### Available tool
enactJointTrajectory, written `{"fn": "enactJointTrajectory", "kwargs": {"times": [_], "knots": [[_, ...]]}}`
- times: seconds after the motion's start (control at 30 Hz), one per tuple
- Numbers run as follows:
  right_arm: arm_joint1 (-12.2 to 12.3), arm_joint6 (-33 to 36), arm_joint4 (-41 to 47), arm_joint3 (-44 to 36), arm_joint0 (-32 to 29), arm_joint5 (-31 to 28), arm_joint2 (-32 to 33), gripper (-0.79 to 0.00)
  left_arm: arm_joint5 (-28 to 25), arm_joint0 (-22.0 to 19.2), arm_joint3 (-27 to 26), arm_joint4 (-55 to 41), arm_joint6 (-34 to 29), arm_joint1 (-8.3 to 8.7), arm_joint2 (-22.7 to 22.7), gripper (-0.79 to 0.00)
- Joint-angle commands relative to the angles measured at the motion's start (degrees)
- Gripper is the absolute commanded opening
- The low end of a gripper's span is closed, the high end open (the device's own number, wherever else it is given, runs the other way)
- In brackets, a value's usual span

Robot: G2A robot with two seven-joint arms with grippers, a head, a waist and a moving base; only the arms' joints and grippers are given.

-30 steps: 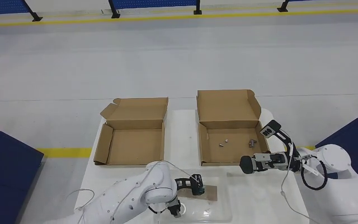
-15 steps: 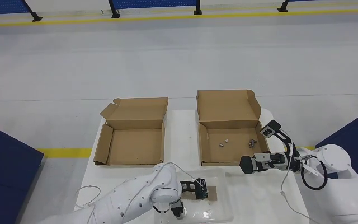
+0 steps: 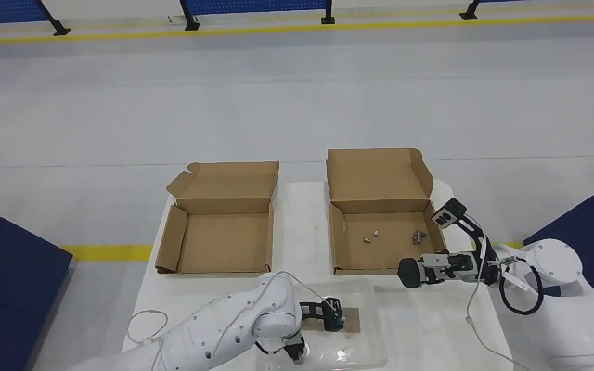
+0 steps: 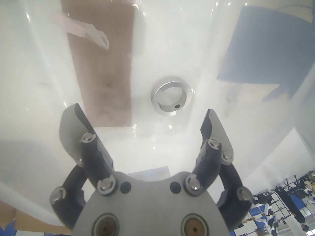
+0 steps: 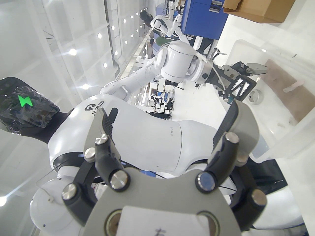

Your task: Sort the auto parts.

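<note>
Clear plastic tray (image 3: 369,306) sits nearest, a metal ring (image 4: 171,96) lying flat on its floor. The left gripper (image 4: 142,109) hangs close above it, jaws spread wide, holding nothing. That smooth ring could skid off a fingertip if they close off-centre. Farther right, the right gripper (image 3: 406,271) hangs agape and empty beside the right box (image 3: 376,176).

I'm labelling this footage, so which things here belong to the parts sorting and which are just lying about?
Job: silver metal ring, clear plastic tray, empty brown cardboard box, second cardboard box with small metal parts, left gripper.
Lying about: torn pale pink-and-white strip, flat brown cardboard sheet, blue cabinet.
</note>
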Motion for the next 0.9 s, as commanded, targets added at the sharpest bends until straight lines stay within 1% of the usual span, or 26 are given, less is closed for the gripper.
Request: {"fn": "enactJointTrajectory", "kwargs": {"times": [0.0,0.13,0.3,0.4,0.7,0.73,0.83,0.87], "knots": [[0.00,0.00,0.00,0.00,0.00,0.00,0.00,0.000,-0.24,-0.10,0.35,0.22,-0.44,-0.15,0.23,-0.508],[0.00,0.00,0.00,0.00,0.00,0.00,0.00,0.000,-0.46,-0.35,1.17,-0.17,-0.93,-0.62,0.56,-0.533],[0.00,0.00,0.00,0.00,0.00,0.00,0.00,0.000,-0.91,-0.61,2.27,-0.45,-0.83,-1.10,0.77,-0.514],[0.00,0.00,0.00,0.00,0.00,0.00,0.00,0.000,-1.18,-0.69,3.02,-0.36,-0.34,-1.34,0.84,-0.536],[0.00,0.00,0.00,0.00,0.00,0.00,0.00,0.000,-1.43,-0.93,4.70,-0.36,-0.32,-2.48,1.83,-0.529],[0.00,0.00,0.00,0.00,0.00,0.00,0.00,0.000,-1.52,-0.96,4.94,-0.30,-0.14,-2.58,1.88,-0.536],[0.00,0.00,0.00,0.00,0.00,0.00,0.00,0.000,-1.50,-1.09,5.49,0.45,0.61,-2.85,1.95,-0.603],[0.00,0.00,0.00,0.00,0.00,0.00,0.00,0.000,-1.24,-1.09,5.65,0.83,0.84,-2.93,1.97,-0.613]]}}
